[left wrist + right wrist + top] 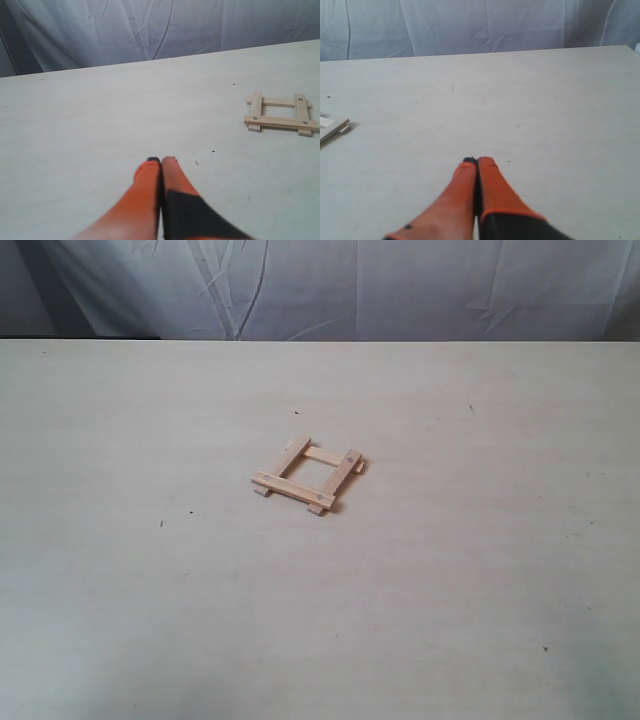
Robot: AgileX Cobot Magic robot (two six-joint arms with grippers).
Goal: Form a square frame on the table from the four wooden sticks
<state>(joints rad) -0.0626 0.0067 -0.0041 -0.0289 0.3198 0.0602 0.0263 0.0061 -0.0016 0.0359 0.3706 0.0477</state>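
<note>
Four light-tan wooden sticks lie overlapped as a small open square frame (pixel 308 474) near the middle of the pale table (pixel 150 590). In the left wrist view the frame (pixel 280 113) shows far off to one side, with dark holes near the stick ends. Only one corner of the frame (pixel 334 128) reaches into the right wrist view. My left gripper (pixel 161 161) is shut, orange fingers pressed together with nothing between them, well away from the frame. My right gripper (pixel 477 161) is shut and empty as well, over bare tabletop. Neither arm appears in the exterior view.
A creased grey-white cloth backdrop (pixel 340 285) hangs behind the table's far edge. A few tiny dark specks (pixel 161 523) dot the tabletop.
</note>
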